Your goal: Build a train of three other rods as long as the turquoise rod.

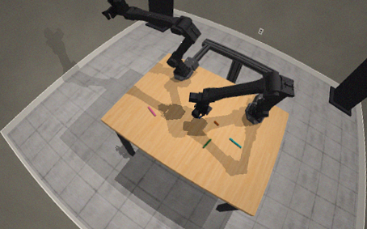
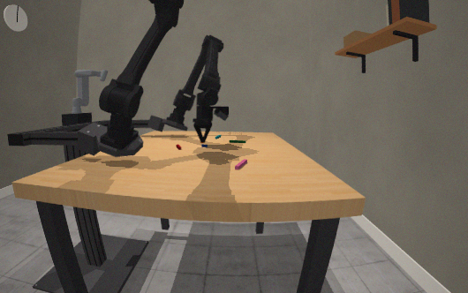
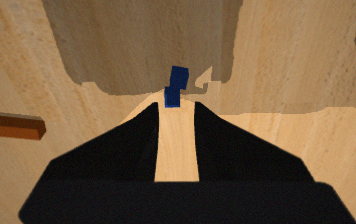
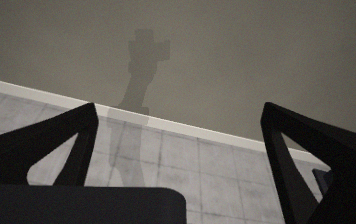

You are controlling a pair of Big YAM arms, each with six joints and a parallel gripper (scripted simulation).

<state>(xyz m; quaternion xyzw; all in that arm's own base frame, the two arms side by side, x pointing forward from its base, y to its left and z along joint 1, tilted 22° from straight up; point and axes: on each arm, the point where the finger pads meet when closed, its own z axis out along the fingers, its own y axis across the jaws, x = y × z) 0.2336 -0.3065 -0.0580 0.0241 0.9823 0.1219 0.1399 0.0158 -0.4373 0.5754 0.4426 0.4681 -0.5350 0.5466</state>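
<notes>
Wood-grain worktop (image 1: pixel 175 157) (image 2: pixel 190 194), rectangular, carries seven visible rods across the views: two blue, one each orange, red, green, pink, turquoise.

Both blue rods (image 3: pixel 179 77) (image 3: pixel 172 97) are short blocks, set slightly askew and appearing to touch end to corner, just beyond the left gripper (image 1: pixel 198 116) (image 2: pixel 202 141) (image 3: pixel 176 111). Its two fingers stand a little apart, pointing down, nothing grasped. Right gripper (image 1: pixel 108 13) (image 4: pixel 180 106) is spread wide, released, out past the worktop; only wall and tiled floor lie beyond its two fingers.

Turquoise rod (image 1: pixel 235 143) (image 2: pixel 218 137) lies flat, separate. Green rod (image 1: pixel 206 143) (image 2: pixel 237 141) lies between it and the pink rod (image 1: pixel 152 111) (image 2: pixel 241 164), at a slant, apart from both. Orange rod (image 1: pixel 216 123) (image 3: pixel 22 128) is off to one side of the blues; red rod (image 2: pixel 178 146) shows in the exterior view only. No three-rod train matching turquoise is laid.

One round wall clock (image 2: pixel 15 18), one wall shelf (image 2: pixel 388 36) on two black brackets. No readable labels or brands.
</notes>
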